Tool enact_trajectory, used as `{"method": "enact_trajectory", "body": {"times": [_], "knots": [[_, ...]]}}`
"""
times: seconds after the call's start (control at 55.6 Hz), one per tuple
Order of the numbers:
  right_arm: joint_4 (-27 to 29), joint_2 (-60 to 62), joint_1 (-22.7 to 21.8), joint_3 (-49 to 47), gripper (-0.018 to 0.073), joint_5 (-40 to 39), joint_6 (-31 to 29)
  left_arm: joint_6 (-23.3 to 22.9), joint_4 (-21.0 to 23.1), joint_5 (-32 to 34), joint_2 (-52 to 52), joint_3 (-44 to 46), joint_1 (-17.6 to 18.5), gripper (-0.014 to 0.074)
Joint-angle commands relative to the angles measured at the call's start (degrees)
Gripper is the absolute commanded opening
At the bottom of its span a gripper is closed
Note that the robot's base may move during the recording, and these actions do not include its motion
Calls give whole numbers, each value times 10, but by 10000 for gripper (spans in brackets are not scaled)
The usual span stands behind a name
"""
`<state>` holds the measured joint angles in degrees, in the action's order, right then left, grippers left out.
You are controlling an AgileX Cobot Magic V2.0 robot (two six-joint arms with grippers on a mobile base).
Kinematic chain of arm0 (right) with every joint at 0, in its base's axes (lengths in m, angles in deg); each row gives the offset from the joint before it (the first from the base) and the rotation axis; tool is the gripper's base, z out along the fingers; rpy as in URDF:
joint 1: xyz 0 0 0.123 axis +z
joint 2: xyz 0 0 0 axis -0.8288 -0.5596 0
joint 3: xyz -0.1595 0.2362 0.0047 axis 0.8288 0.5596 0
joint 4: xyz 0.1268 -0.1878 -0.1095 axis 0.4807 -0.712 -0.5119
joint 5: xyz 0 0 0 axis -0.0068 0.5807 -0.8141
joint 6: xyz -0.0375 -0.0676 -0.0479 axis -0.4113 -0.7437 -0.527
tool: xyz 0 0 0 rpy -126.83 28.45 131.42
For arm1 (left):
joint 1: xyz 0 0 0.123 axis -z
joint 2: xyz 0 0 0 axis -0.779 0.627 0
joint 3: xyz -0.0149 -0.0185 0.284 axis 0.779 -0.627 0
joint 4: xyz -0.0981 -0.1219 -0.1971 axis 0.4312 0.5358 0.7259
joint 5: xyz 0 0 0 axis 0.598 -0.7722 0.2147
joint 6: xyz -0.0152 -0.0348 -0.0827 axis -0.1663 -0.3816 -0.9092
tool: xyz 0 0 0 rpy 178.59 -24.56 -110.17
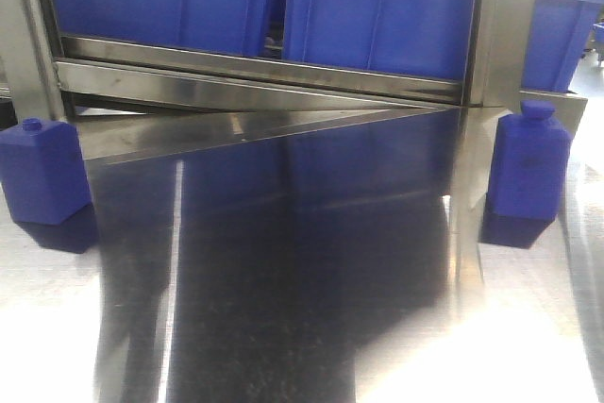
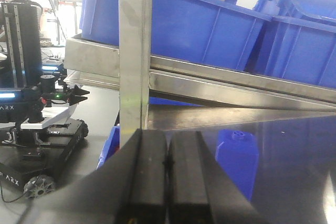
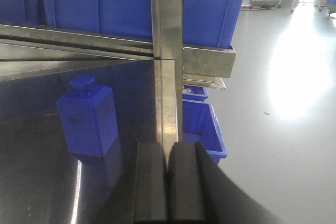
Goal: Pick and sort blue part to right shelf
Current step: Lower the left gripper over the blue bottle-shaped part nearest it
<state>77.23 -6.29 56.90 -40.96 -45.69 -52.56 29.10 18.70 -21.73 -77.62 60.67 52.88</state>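
Two blue bottle-shaped parts stand upright on the shiny steel table (image 1: 311, 309), one at the left edge (image 1: 42, 172) and one at the right (image 1: 528, 162). Behind them is the steel rack (image 1: 255, 82) with its flat front rail and large blue bins (image 1: 377, 11). Neither gripper shows in the front view. My left gripper (image 2: 167, 142) is shut and empty, low over the table, with a blue part (image 2: 239, 153) ahead to its right. My right gripper (image 3: 168, 153) is shut and empty, with a blue part (image 3: 86, 116) ahead to its left.
A steel upright post stands straight ahead of each gripper (image 2: 135, 51) (image 3: 168, 51). A small blue bin (image 3: 202, 127) sits on the floor past the table's right edge. A black wheeled robot (image 2: 44, 140) stands on the floor at the left.
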Motion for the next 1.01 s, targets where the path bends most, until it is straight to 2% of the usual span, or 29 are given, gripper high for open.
{"method": "enact_trajectory", "body": {"times": [0.0, 0.629, 0.773, 0.845, 0.988], "knots": [[3, 10, -4, -4, 60, -50, 0, -1, 4, 52, -13, -18, 1, 134], [3, 10, -4, -4, 60, -50, 0, -1, 4, 65, -13, -17, 1, 134], [3, 10, -4, -4, 60, -50, 0, -6, 19, 124, -13, -3, 1, 134], [3, 10, -4, -4, 60, -50, 0, -6, 16, 87, -12, 40, 1, 134], [3, 10, -4, -4, 60, -59, 0, -6, 3, -75, 24, 177, 1, 134]]}}
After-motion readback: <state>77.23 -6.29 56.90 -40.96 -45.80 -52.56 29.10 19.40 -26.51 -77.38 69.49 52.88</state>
